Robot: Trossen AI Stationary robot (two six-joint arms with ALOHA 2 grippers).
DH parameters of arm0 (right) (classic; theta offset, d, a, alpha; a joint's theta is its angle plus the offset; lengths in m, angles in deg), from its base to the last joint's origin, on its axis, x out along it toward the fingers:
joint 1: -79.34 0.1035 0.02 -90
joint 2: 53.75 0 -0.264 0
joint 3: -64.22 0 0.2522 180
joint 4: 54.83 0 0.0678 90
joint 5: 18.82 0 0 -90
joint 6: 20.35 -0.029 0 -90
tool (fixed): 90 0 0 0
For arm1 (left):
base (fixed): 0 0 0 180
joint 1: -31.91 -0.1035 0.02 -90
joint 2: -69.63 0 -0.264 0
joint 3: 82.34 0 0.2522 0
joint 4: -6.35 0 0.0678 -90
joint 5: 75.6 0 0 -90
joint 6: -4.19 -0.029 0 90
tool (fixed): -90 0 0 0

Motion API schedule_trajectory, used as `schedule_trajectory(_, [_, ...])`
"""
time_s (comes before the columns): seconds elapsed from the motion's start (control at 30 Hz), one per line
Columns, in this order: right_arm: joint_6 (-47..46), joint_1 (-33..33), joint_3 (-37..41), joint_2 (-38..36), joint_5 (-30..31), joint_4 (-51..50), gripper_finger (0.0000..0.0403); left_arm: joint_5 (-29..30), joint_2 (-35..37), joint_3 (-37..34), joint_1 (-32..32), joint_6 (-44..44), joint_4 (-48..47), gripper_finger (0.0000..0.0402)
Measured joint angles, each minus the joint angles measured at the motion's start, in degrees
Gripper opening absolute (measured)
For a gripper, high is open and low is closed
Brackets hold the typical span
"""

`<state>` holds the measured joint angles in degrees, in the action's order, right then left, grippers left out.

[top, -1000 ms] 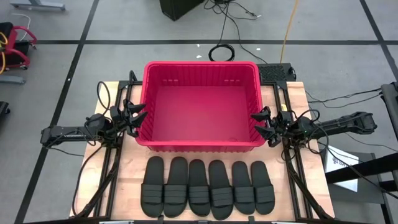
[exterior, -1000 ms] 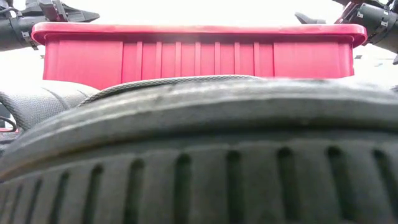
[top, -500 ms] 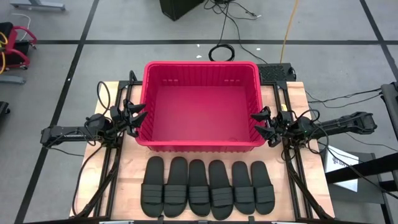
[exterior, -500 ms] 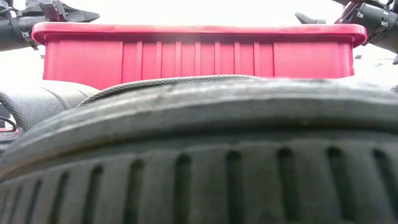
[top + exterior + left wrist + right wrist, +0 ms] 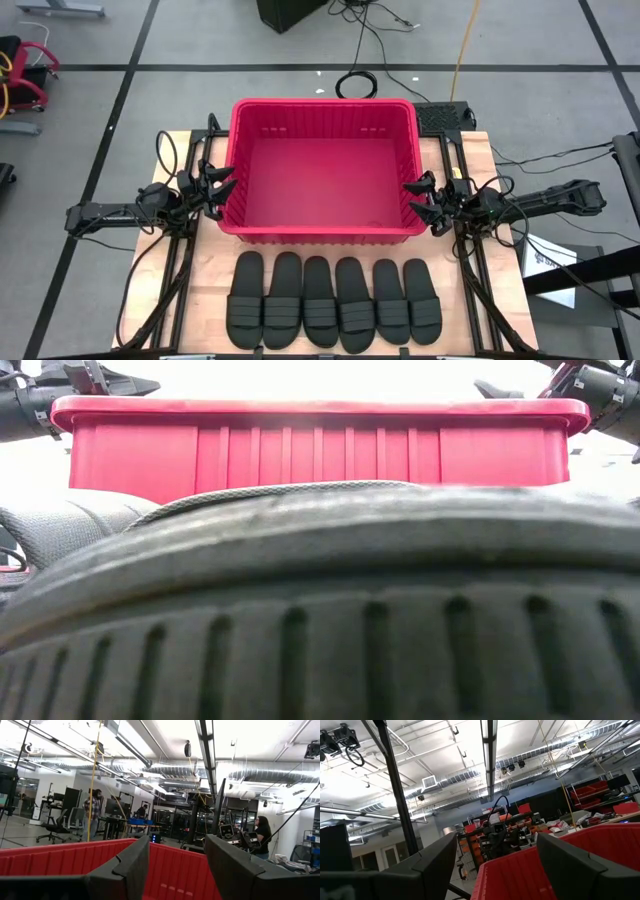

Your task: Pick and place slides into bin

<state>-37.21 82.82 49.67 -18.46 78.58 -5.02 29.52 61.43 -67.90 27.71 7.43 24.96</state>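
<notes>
Slides [image 5: 334, 302] packed edge to edge at 6 o'clock below empty bin [image 5: 322, 234]; with left pincer [image 5: 218, 187] and right pincer [image 5: 420, 201] both spread, likely to snag a neighbour.

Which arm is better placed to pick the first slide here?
Neither clearly. The left gripper and right gripper flank the empty bin, jaws open, about equally far from the six slides. Each suits its own end of the row.
</notes>
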Motion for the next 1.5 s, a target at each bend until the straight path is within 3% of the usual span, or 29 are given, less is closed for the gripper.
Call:
schedule_trajectory(1.27, [0.00, 0.00, 0.01, 0.00, 0.00, 0.48, 0.0265, 0.02, 0.02, -0.02, -0.01, -0.02, 0.02, 0.0198])
schedule_trajectory(1.5, [-3.69, 0.00, -0.01, -0.02, -1.80, -1.51, 0.0265, 0.00, 0.00, -0.01, 0.01, -0.01, 0.01, 0.0198])
